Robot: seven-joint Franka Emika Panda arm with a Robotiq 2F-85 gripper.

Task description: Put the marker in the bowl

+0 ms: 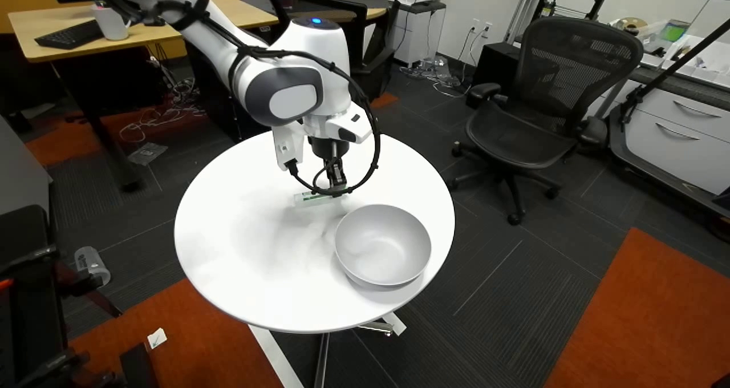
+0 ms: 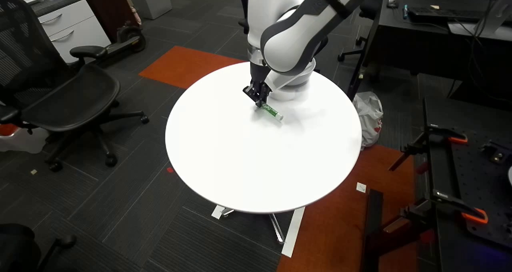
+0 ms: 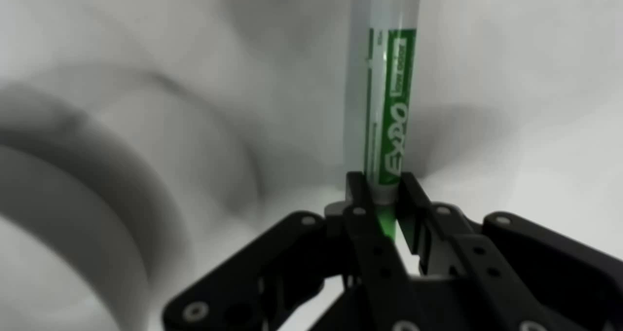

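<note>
Marker (image 3: 391,104) in gripper (image 3: 383,187), bowl (image 1: 382,248) beside, chair (image 1: 522,136) near table (image 1: 239,251)

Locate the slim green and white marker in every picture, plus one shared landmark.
In an exterior view: the slim green and white marker, left of centre.
In an exterior view: the marker, slightly right of and above centre.
Wrist view: the marker, right of centre, from the top edge down between the black fingers.
Shared landmark: the round, pale grey bowl, cut off at lower left in the wrist view.

Arm (image 1: 291,100) reached in from 11 o'clock in an exterior view, wrist (image 1: 329,125) toward 6. Wrist view: gripper (image 3: 382,189) pointed 12 o'clock, jaws clamped, narrow gap.
</note>
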